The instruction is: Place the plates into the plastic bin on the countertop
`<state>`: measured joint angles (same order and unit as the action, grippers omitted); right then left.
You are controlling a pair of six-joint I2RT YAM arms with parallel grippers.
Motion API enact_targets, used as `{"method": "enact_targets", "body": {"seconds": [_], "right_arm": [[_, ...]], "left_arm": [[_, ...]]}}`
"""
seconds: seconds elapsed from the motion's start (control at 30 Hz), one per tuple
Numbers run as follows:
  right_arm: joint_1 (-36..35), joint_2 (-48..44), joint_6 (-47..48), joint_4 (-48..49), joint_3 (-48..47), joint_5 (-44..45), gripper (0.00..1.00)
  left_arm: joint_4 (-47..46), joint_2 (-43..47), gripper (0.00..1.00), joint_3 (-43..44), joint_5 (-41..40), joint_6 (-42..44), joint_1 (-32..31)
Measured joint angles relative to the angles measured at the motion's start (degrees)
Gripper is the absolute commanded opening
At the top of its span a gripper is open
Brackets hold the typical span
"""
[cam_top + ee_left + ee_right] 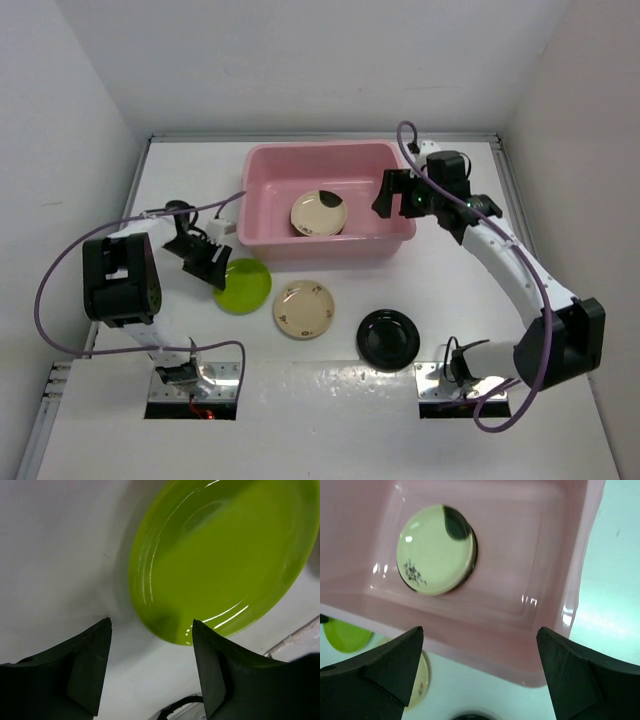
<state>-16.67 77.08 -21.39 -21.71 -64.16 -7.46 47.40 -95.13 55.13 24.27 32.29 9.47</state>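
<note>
The pink plastic bin [262,170] stands at the back centre of the white countertop [450,285]. A cream plate with a black patch [319,213] lies inside it on top of darker ones, also shown in the right wrist view [435,550]. A lime green plate [244,287], a cream patterned plate [304,309] and a black plate [388,337] lie in front of the bin. My left gripper [207,268] is open at the left edge of the green plate [220,555], holding nothing. My right gripper [382,196] is open and empty above the bin's right end [540,630].
White walls enclose the countertop on three sides. A purple cable [60,270] loops out from the left arm at the left. The arm bases [190,378] sit at the near edge.
</note>
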Motion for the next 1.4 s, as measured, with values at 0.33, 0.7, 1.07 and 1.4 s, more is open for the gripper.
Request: {"method": "enact_targets", "body": {"seconds": [0.33,0.7,1.07,1.4], "right_arm": [[-0.7,-11.54,-1.75,-1.38,9.77,3.3,0.93],[-1.29,-15.87,-3.74,-2.67,11.63,6.69,0.93],[-1.42,-15.85,-3.65,-3.02,12.02,9.09,0.93],[-1.46,-16.17,-2.73,-4.35,13.64,11.17,0.93]], "left_arm": [[-8.39,-0.48,0.09,-2.21,-6.23,-4.26,-3.76],[-5.66,-3.48,0.0,2.38,-3.98,-3.54,2.23],[-6.86,-6.62,0.25,11.8,-6.88,1.31,14.36],[-4.46,-11.65,0.0,13.07,-6.58,1.64,15.02]]}}
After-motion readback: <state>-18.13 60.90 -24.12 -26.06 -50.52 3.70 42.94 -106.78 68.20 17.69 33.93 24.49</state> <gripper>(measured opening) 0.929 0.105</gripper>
